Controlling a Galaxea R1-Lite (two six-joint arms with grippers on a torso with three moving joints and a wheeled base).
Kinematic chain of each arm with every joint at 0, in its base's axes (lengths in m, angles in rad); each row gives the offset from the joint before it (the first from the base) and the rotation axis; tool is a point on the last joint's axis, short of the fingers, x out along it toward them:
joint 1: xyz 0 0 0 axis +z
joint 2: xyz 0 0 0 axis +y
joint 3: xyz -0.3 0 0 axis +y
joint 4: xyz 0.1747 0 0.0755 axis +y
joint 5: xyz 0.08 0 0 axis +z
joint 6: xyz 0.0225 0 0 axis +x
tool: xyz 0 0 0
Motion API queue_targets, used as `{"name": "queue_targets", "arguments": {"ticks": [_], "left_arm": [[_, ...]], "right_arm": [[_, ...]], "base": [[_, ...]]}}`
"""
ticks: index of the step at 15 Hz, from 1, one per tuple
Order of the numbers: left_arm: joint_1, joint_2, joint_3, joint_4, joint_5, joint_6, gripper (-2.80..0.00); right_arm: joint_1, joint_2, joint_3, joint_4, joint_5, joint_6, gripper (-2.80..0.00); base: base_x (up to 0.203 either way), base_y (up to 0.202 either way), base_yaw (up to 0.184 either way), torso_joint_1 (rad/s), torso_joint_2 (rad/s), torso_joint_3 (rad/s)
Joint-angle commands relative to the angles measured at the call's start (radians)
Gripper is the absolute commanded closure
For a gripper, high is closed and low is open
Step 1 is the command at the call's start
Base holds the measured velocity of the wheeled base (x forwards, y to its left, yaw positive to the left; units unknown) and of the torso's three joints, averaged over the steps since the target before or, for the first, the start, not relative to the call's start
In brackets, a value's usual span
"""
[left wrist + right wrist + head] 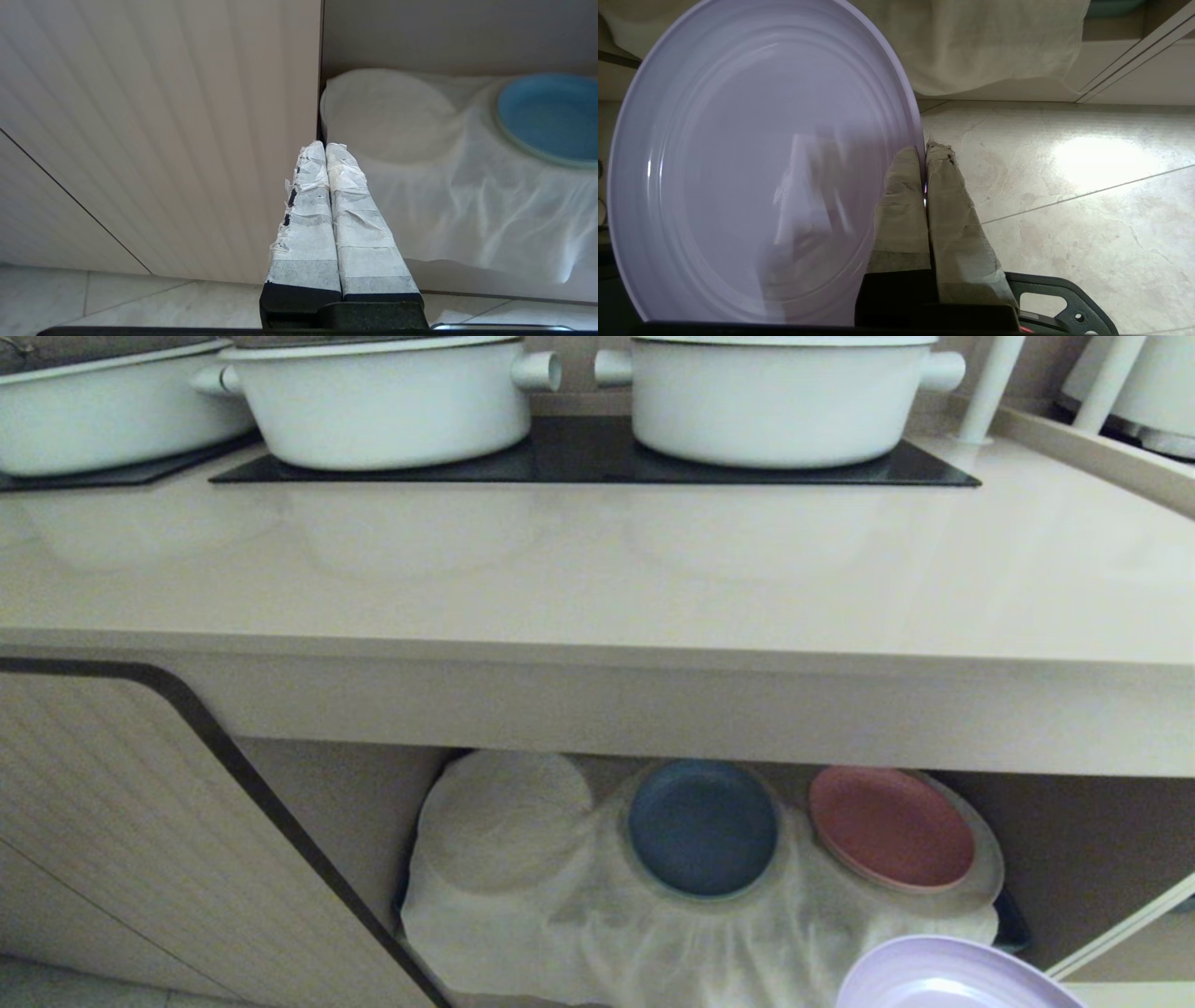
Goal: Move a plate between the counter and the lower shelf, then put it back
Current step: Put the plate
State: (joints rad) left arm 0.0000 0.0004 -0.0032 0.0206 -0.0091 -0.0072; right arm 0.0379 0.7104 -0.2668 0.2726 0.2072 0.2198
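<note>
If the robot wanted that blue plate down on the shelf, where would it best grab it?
Probably by the raised rim on the side facing the shelf's open front. The blue plate lies flat on the white cloth, so only its thin edge offers a pinch. The pink plate sits close on one side, and the counter overhangs, so coming in low from the front seems best.

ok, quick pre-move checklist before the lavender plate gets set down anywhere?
1. Grip: right gripper shut on the plate at its rim: ok.
2. Plate clear of the lower shelf: held out in front of the opening, over floor: ok.
3. Free shelf spot: left cloth-covered round spot bare; blue plate and pink plate fill the others: ok.
4. Counter front strip bare, pots at the back: ok.
5. Left gripper shut, parked by the cabinet door: ok.
</note>
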Motion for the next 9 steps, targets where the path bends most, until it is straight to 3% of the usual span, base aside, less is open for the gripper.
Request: {"name": "queue_targets", "arguments": {"ticks": [1, 9], "left_arm": [[0.000, 0.000, 0.000, 0.001, 0.000, 0.000, 0.00], [0.000, 0.000, 0.000, 0.001, 0.000, 0.000, 0.00]], "right_arm": [[0.000, 0.001, 0.000, 0.002, 0.001, 0.001, 0.00], [-0.001, 0.001, 0.000, 0.000, 0.001, 0.001, 0.00]], "base": [[0.000, 0.000, 0.000, 0.210, -0.47, -0.290], [0.000, 0.000, 0.000, 0.207, -0.49, -0.279]]}}
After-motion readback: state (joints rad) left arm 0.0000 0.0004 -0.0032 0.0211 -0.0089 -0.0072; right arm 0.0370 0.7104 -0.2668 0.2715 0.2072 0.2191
